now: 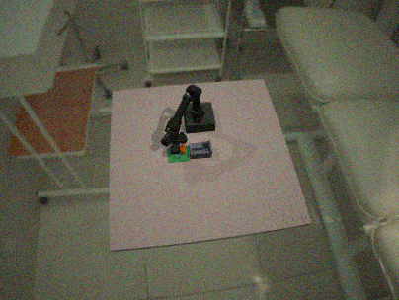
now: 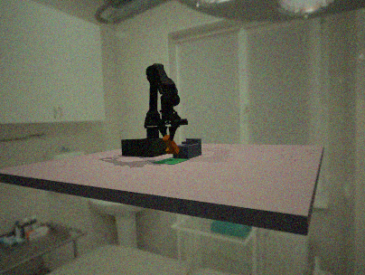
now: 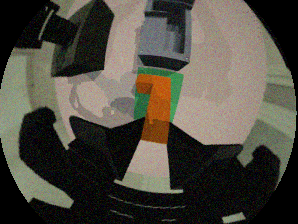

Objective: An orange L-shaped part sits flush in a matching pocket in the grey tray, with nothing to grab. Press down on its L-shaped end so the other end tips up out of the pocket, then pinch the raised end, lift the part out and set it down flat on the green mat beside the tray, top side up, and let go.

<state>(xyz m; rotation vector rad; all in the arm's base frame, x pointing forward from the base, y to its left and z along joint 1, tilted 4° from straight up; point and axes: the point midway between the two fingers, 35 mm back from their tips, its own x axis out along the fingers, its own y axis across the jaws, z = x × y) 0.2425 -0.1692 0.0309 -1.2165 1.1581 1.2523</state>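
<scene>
The orange L-shaped part (image 1: 183, 148) (image 2: 172, 146) (image 3: 160, 97) is out of the tray, pinched at its straight end. My gripper (image 3: 156, 122) is shut on it. In the exterior view the part hangs tilted, its L-shaped end lower and toward the tray. It is over the green mat (image 1: 172, 159) (image 2: 168, 161) (image 3: 177, 87), with a small gap below it in the exterior view. The grey tray (image 1: 201, 155) (image 2: 191, 151) (image 3: 162, 60) stands beside the mat, its pocket empty in the wrist view. The fingertips are hard to make out in the top view.
The arm's dark base block (image 1: 199, 125) (image 2: 142, 147) (image 3: 87, 45) stands on the pink table top (image 1: 207, 197) (image 2: 253, 181), behind the mat and tray in the top view. The tray's walls rise next to the mat's edge, close to the part's L-shaped end.
</scene>
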